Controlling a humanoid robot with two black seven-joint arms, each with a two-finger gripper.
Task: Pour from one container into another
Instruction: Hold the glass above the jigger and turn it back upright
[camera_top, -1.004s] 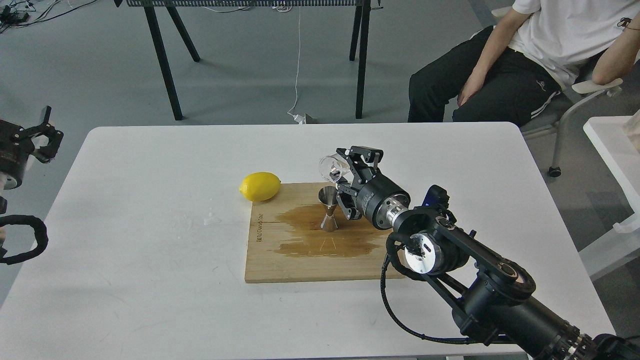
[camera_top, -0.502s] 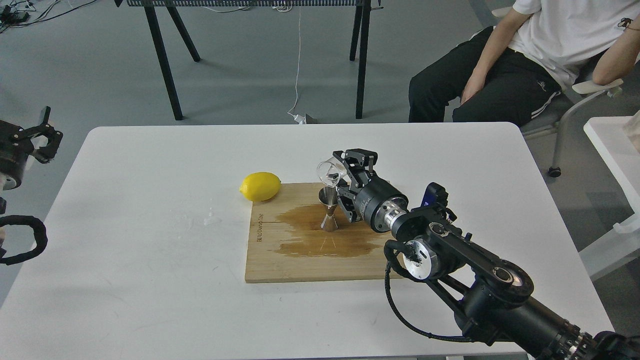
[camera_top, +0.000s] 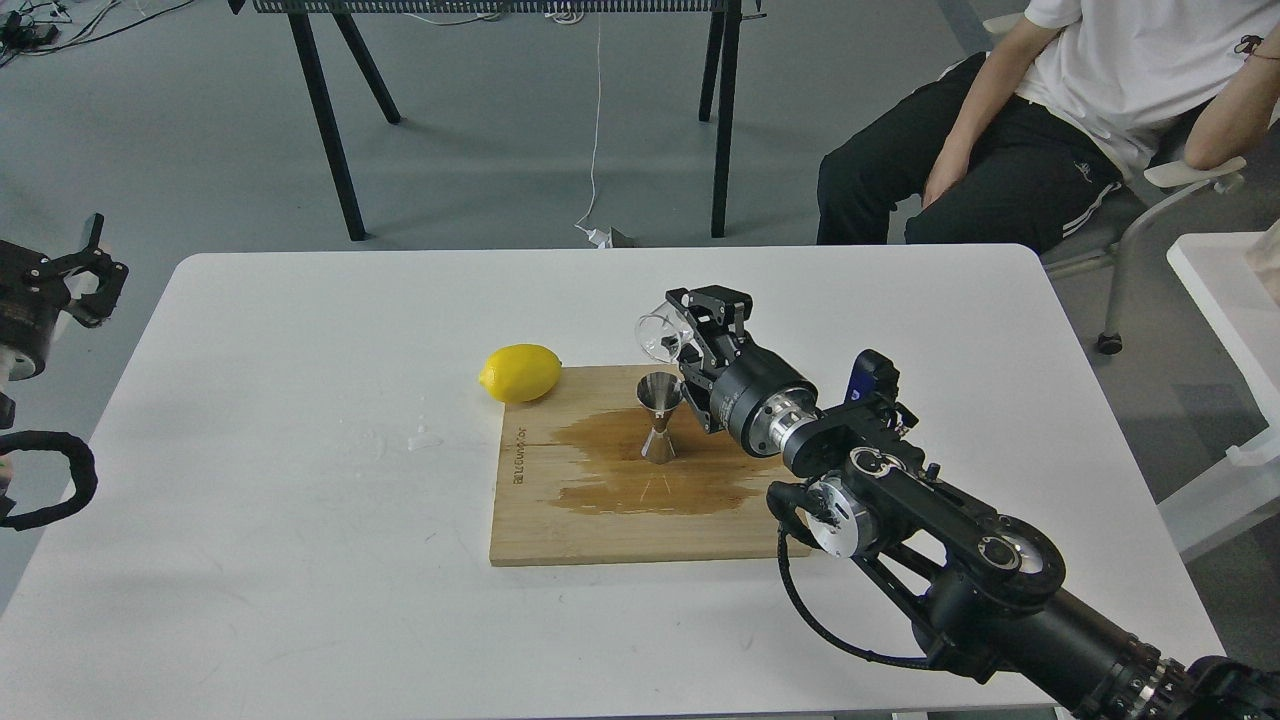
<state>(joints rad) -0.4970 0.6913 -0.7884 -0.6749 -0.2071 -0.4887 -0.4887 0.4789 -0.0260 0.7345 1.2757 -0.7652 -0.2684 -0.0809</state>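
Observation:
The small clear glass cup (camera_top: 660, 336) hangs tipped on its side, mouth to the left, just above and behind the steel jigger (camera_top: 660, 417). My right gripper (camera_top: 692, 330) is shut on the cup from the right. The hourglass-shaped jigger stands upright on the wooden cutting board (camera_top: 560, 520), in the middle of a dark wet stain. My left gripper (camera_top: 85, 270) is at the far left edge of the view, off the table; its fingers look spread apart and hold nothing.
A yellow lemon (camera_top: 520, 373) lies at the board's back left corner. A small wet spot (camera_top: 424, 438) marks the white table (camera_top: 250, 560) left of the board. A seated person (camera_top: 1050, 120) is beyond the table's far right corner.
The right gripper dipped the cup closer to the jigger's mouth half a second ago, then raised it slightly and shifted back. The left arm has stayed still.

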